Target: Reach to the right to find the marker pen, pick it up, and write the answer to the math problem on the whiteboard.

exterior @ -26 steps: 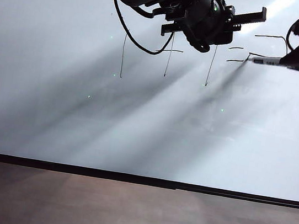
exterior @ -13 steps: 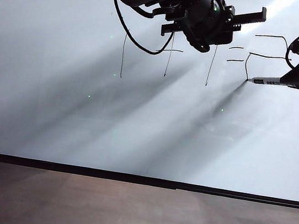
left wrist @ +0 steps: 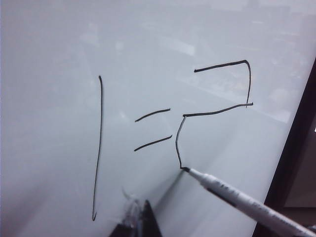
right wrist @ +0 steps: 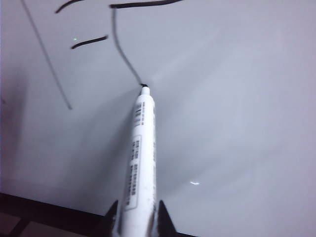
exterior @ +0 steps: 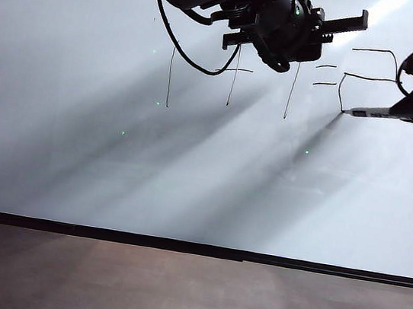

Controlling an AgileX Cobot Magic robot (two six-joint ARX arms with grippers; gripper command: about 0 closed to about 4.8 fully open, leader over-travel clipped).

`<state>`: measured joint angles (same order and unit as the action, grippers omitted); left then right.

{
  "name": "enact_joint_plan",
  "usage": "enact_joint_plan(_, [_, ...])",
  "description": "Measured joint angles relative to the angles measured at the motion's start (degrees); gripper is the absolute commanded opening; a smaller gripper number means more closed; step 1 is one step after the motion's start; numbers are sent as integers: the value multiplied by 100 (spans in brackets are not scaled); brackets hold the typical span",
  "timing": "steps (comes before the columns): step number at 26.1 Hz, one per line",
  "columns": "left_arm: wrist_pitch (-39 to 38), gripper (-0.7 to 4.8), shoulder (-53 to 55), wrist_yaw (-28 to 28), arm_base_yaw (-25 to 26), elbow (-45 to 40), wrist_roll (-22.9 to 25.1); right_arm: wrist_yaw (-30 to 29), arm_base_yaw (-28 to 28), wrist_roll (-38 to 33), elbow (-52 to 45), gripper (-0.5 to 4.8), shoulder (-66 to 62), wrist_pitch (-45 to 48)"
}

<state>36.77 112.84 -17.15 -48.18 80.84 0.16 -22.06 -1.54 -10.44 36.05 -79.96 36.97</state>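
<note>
Gripping marker pen (right wrist: 140, 163) in right pincer (right wrist: 138, 217), left pincer (exterior: 300, 37) overhanging math problem (exterior: 232, 81)

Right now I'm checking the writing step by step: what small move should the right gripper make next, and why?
Probably drag the marker pen sideways, away from the equals dashes, drawing the base stroke. The answer has top, side, middle and lower-left strokes only. The right gripper holds the pen, tip on the whiteboard.

Robotics test bench, apparently a lab: large glossy whiteboard (exterior: 189, 167) with thin black frame standing upright behind a brown tabletop (exterior: 171, 296), bulky black robot arm (exterior: 250, 7) trailing loose cables overhead, green indicator light on its wrist, streaked glare across the board. No furnishings or walls visible.
</note>
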Motion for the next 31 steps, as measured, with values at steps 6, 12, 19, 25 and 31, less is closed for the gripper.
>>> enact_joint_plan(6, [-4,-5,0,0,0,0,0,-48,-315,0,-20,-7,28,-44])
enact_joint_plan(12, [-13,-4,0,0,0,-2,0,-92,-612,0,-24,-7,59,-81])
enact_joint_plan(19, [-15,-4,0,0,0,-2,0,-157,-997,-17,-24,-7,151,-109])
enact_joint_plan(25, [-17,-4,0,0,2,-2,0,-310,-1091,-118,-24,-7,229,-101])
enact_joint_plan(31, [-17,-5,2,0,2,-2,0,-304,-876,-175,-20,-7,715,-55])
